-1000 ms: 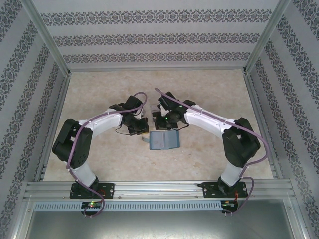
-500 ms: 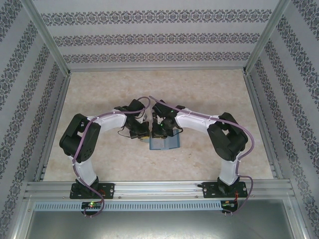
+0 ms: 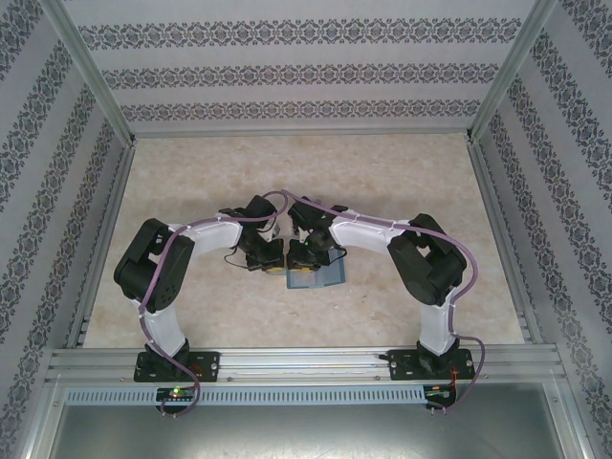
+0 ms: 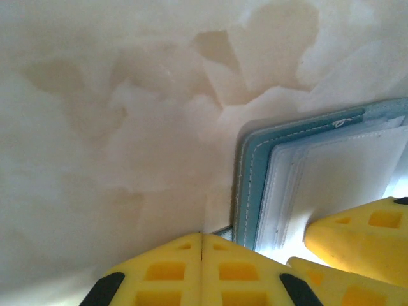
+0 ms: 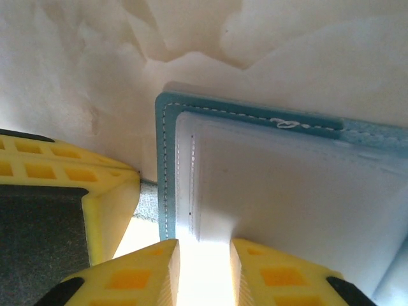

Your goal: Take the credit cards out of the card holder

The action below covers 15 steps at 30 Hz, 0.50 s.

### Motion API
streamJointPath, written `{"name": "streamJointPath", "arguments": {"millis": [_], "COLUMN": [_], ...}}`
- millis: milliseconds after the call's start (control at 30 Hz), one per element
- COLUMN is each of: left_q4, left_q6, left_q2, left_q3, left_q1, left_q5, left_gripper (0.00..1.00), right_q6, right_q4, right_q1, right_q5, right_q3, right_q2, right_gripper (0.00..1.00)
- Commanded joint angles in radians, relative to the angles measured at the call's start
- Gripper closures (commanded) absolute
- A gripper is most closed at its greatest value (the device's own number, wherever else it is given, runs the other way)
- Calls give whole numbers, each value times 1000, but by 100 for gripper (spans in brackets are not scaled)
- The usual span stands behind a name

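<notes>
**Two arms, one card holder point(image 3: 319, 277): the right pincer point(image 5: 204, 271) is standing nearer**

Both arms are bending inward over the middle of the table point(image 3: 191, 191), where the teal card holder is lying open and flat with its pale inner panel point(image 5: 287, 191) facing up. In the top view its long axis is running left to right, across the line of both arms.

The right pincer is standing directly over the holder. Its two yellow fingers are slightly spread and poised above the near edge of the inner panel, close to the holder's left corner. Glare is filling the narrow gap between them, so whether anything thin is sitting there cannot be told.

The left pincer point(image 4: 202, 271) is pressed together, with its fingers meeting along one seam and nothing visible between them. It is resting on the table just beside the holder's left edge, off the holder itself. A short grey strip point(image 5: 148, 197) is lying between its tip and the teal border.

The credit cards cannot be told apart from the pale panel in these views; they are judged to be sitting inside the pockets.

The coming pull therefore appears to be falling to the right pincer, which has the panel ahead of and beneath it, while the left pincer is placed to steady the holder from the side.
</notes>
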Motion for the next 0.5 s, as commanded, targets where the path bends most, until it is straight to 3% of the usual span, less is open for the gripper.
{"name": "streamJointPath", "arguments": {"millis": [0, 467], "left_q4": [-21, -18], "left_q6": [20, 23], "left_q2": [13, 16], "left_q3": [-25, -23], "left_q1": [-11, -10], "left_q5": [-16, -10], "left_gripper": [100, 100], "right_q6": [-8, -58], "right_q4": [-79, -228], "right_q1": [11, 36], "right_q5": [58, 174], "right_q3": [27, 103], "right_q2": [12, 19], "right_gripper": [68, 55]}}
